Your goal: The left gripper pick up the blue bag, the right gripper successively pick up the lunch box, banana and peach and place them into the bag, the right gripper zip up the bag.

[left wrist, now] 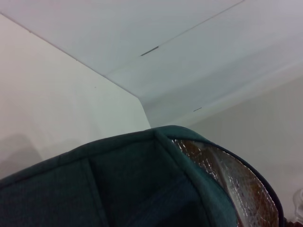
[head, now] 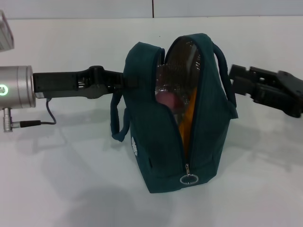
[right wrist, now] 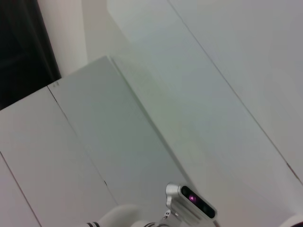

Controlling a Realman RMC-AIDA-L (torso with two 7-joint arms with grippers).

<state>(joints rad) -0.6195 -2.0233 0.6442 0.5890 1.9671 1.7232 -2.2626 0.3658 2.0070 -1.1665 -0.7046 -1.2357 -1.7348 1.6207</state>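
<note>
- Head view gives you the left gripper (head: pixel 124 81) coming in level from the left, its black fingers pressed onto the upper left edge of the blue bag (head: pixel 161 161); the jaws are closed down narrow on the fabric there and hold the bag upright on the white table (head: pixel 57 189).
- Your right gripper (head: pixel 234 78) sits just beside the bag's right side, near the right loop handle (head: pixel 227 75). Its jaws are partly open, but you cannot tell from any view whether they touch the handle.
- The bag stands on its base with the zipper run open from the top down to near the bottom front, where the ring zip pull (head: pixel 189 178) hangs.
- Through the open slit you see the silver foil lining (head: pixel 182 61) and the contents: the peach (head: pixel 165 98), pink and round, sits high on the left side of the opening.
- The banana (head: pixel 186 124) shows as a yellow-orange strip running down the middle of the gap, below and right of the peach.
- Behind them, clear plastic catches the light in the upper part of the opening; that reads as the lunch box (head: pixel 177 78), though its lid and label are hidden.
- A second loop handle (head: pixel 117 118) hangs down the bag's left side, and a small white logo (head: pixel 135 146) shows on the left face.
- Left wrist view shows you only the bag's teal top edge and a strip of foil lining close up.
- Right wrist view shows pale wall panels and none of the task's things.
</note>
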